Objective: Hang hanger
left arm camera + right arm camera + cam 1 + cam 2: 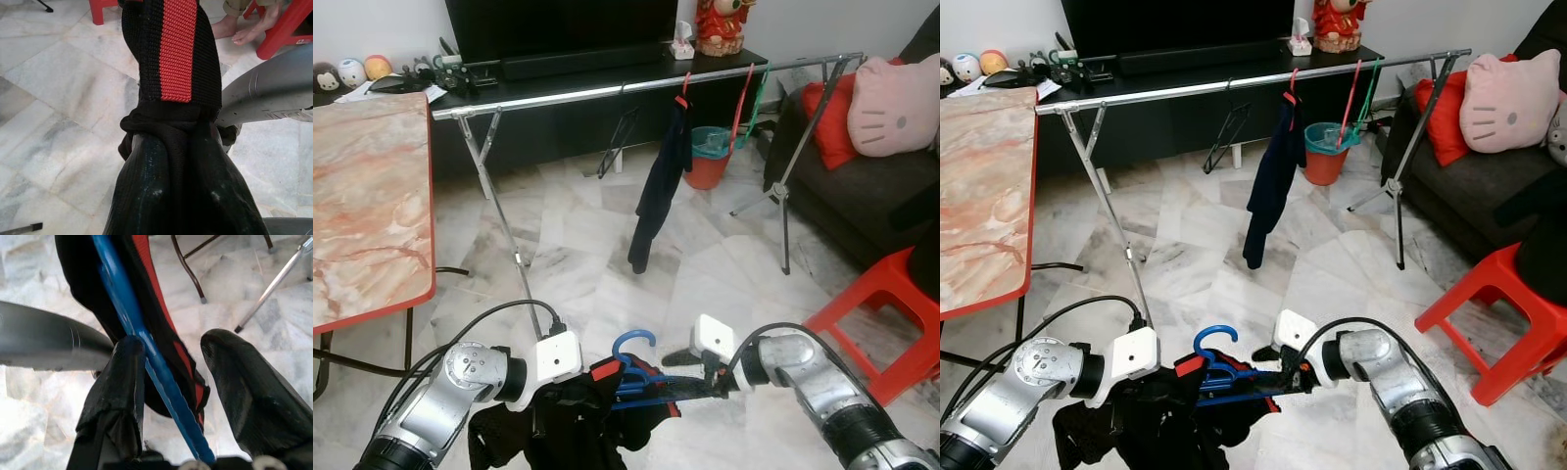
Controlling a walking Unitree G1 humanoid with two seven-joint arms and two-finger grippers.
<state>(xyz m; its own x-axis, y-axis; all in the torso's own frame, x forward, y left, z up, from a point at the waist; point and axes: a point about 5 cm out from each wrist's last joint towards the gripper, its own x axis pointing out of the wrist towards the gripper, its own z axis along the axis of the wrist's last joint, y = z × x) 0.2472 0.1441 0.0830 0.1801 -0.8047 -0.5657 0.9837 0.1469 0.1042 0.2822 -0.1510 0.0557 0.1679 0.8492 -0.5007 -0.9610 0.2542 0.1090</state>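
The blue hanger (634,377) sits low and near, between the two arms, with a black garment (578,421) trimmed in red draped on it. Its hook curls upward just above the bundle, well short of the rail (646,86), which runs across the far part of the room on its folding legs.

The left pincer (171,161) is closed on the garment: in its wrist view the black fingers are buried in bunched cloth, with the red-striped band rising right above them. The right pincer (171,396) has its fingers spread partly apart, the blue bar of the hanger running between them and lying against one finger (117,396); the other finger stands clear of it, so this looks like a loose straddle and not a firm clamp.

On the rail, a dark garment (658,186) already hangs from a red hanger, and a few bare hangers sit further right. A marble-topped table (362,196) stands at the left, a red stool (886,304) at the right.

As a judgement, the task is in its early-to-middle part: the garment seems to be on the hanger, but the hanger has not been lifted or carried to the rail. What is left is securing the grip, raising the hook, approaching the rail and setting the hook over it.
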